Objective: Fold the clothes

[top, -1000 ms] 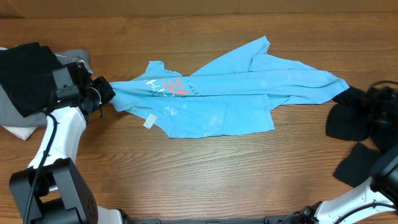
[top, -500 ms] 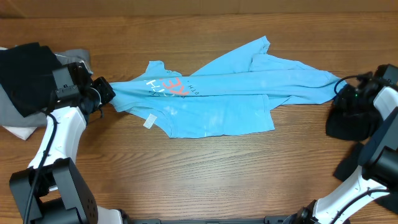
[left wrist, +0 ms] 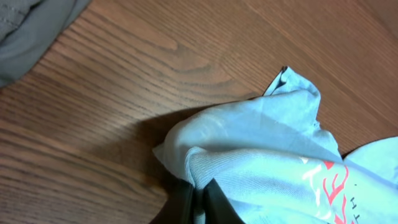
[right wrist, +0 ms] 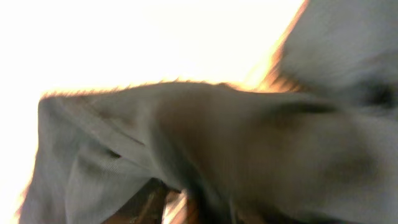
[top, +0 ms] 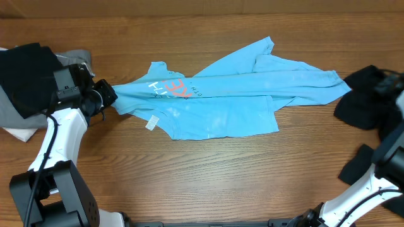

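The light sky-blue T-shirt [top: 221, 101] lies crumpled across the middle of the table, with red and white lettering near its left end. My left gripper [top: 108, 96] is shut on the shirt's left edge. In the left wrist view its jaws [left wrist: 198, 198] pinch a fold of the blue cloth [left wrist: 261, 149]. My right gripper [top: 390, 85] is at the far right and is opening by a black garment [top: 365, 101] bunched beside the shirt's right end. In the right wrist view dark cloth [right wrist: 217, 124] fills much of the blurred frame and covers the jaws.
A pile of clothes sits at the far left: a black garment [top: 25, 69] on top, grey cloth [top: 77, 57] behind it, white cloth [top: 19, 132] under it. Another black piece [top: 360, 167] lies at the lower right by the right arm's base.
The right gripper went left to the black garment and drew it up and to the right. The left gripper and the blue T-shirt have not moved.
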Available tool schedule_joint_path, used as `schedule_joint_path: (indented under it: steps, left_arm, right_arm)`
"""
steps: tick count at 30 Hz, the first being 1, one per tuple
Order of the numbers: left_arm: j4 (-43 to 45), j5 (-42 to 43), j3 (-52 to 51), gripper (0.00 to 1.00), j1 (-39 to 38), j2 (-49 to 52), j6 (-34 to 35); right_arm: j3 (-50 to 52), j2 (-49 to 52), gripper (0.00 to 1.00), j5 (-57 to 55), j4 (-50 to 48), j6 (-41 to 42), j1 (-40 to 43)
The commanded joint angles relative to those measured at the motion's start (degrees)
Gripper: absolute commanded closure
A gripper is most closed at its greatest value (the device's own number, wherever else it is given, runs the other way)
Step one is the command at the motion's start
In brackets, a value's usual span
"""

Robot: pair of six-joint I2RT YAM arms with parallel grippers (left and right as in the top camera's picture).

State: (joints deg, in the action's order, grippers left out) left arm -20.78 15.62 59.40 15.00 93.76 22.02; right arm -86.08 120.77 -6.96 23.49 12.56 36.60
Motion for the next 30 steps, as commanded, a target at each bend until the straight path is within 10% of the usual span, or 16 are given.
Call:
schedule_joint_path:
  steps: [1, 9, 23, 24, 28, 30]
  left_arm:
    - [-0.37, -0.31, 1.57, 0.89, 0.33, -1.75, -1.25]
    - [0.24, -0.35, 1.6, 0.88, 0.33, -1.75, -1.31]
    - [3.72, -8.74, 18.86, 0.96, -0.48, -1.53, -7.74]
    - [4.81, -8.76, 20.35, 0.89, -0.52, -1.46, -7.72]
    - [6.01, -8.57, 23.74, 0.04, -1.03, -1.2, -7.45]
    - [2.19, -8.04, 23.78, 0.0, -1.38, -1.18, -7.39]
  right_arm:
    - [-5.09, -0.11, 0.59, -3.37, 1.16, 7.45, 3.34]
    - [-10.45, -1.62, 0.36, 7.89, 8.13, -1.81, 4.17]
    - [-10.8, -13.88, 0.28, 27.06, 25.79, -2.14, -0.74]
    - [-10.8, -14.1, 0.28, 27.04, 26.95, -2.14, -1.25]
    - [-10.75, -14.21, 0.28, 27.02, 30.97, -2.38, -2.89]
    - [-10.75, -14.21, 0.27, 27.04, 32.98, -2.62, -3.85]
